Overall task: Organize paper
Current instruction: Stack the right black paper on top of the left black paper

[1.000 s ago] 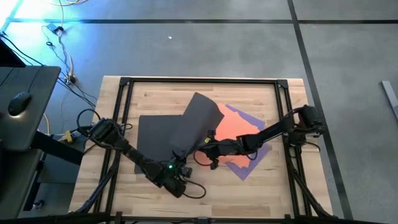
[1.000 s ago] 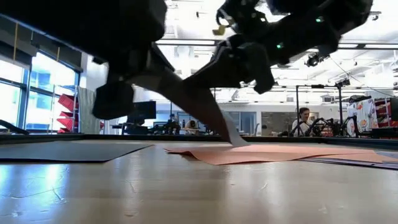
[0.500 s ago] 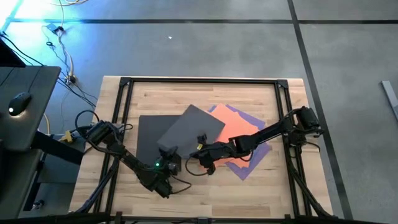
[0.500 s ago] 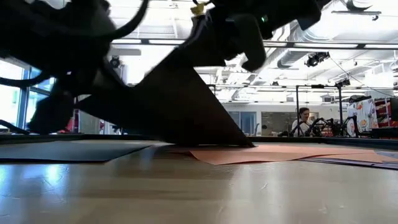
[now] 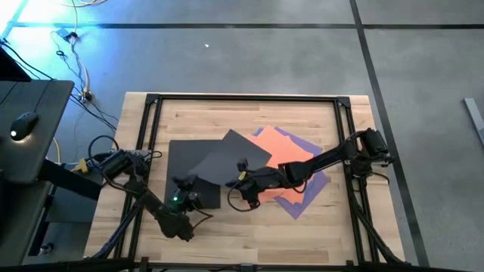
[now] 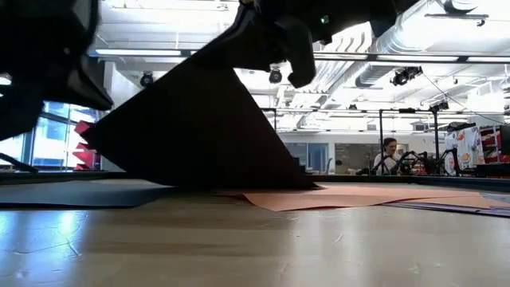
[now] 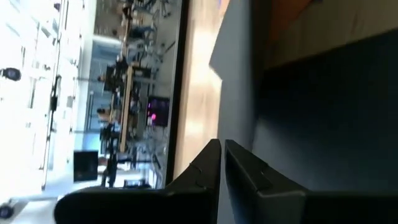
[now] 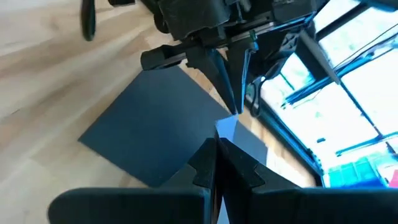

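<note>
Both tools clamped on dark grey sheet, carrying it over the desk.
My left tool and right tool hold opposite edges; orange sheet and purple sheet lie unsorted, another dark sheet flat; early stage.

On my desk, one flat sheet lies toward my left. A second sheet slants up over it, pinched between my left fingers and right fingers. Right of them lies an overlapping pile, perhaps three sheets.
</note>
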### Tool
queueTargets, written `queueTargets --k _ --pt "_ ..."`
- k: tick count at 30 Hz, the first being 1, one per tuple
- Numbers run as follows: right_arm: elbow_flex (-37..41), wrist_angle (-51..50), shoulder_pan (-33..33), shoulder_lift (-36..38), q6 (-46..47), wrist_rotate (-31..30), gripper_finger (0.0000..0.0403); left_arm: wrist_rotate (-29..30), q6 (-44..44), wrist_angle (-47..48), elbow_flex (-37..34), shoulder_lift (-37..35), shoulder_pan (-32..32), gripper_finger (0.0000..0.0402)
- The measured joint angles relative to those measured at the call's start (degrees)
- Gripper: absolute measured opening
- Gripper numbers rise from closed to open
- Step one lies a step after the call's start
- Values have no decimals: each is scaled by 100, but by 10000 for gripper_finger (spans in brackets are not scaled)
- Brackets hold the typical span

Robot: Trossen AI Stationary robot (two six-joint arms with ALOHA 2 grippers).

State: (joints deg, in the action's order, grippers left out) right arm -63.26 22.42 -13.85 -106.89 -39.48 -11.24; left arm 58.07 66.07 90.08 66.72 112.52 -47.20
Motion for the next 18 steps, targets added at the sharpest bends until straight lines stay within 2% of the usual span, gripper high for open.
queueTargets --k 4,8,14,18 --pt "-8 353 50 -143 -9 122 0 -440 -68 -17 68 6 -169 0" --pt "-207 695 25 -662 -178 253 0 -888 22 -11 94 32 -294 0" --pt "-1245 660 -125 -1697 -768 182 0 -1502 102 1 173 32 -521 0" --pt "-2191 225 -220 -2375 -1312 227 0 -1719 -85 0 429 31 -653 0"
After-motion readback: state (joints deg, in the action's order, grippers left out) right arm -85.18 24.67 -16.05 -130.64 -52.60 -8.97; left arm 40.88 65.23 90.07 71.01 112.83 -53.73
